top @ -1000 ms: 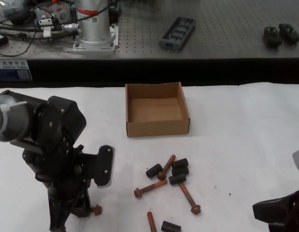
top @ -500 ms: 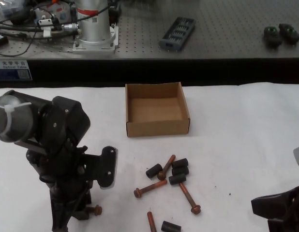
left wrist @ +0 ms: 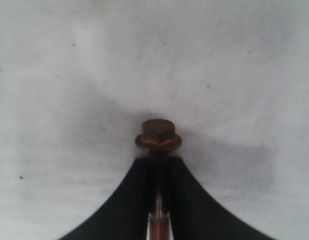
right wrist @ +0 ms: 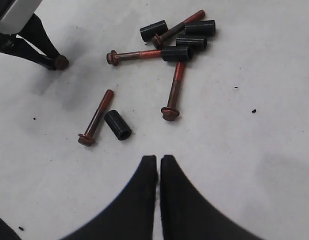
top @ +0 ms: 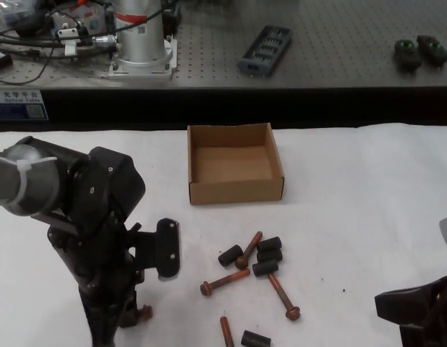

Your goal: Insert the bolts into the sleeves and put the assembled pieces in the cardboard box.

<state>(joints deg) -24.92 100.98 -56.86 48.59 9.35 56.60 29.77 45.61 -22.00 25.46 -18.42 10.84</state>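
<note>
One rusty hex-flanged bolt (left wrist: pixel 158 135) in left tool (left wrist: pixel 158 162), black tubular sleeves (right wrist: pixel 118 125)

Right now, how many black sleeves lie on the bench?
5. Four sleeves cluster among bolts near the cardboard box; the fifth lies apart, nearer the arms. None looks hidden.

A white sheet (top: pixel 354 217) is covering the table under the fingers (right wrist: pixel 142 200) of the right gripper (right wrist: pixel 158 159), and a few dark specks (right wrist: pixel 253 111) are lying on it near and ahead of them. Well apart from the fingers, a perforated bench (top: pixel 339 50) is carrying a silver post (top: pixel 139 32), tangled cables (top: pixel 35 36), a black ribbed rack (top: pixel 265 48) and two dark pieces with green centres (top: pixel 408 52). A blue label (top: pixel 19 105) is sitting on its dark front edge.
</note>
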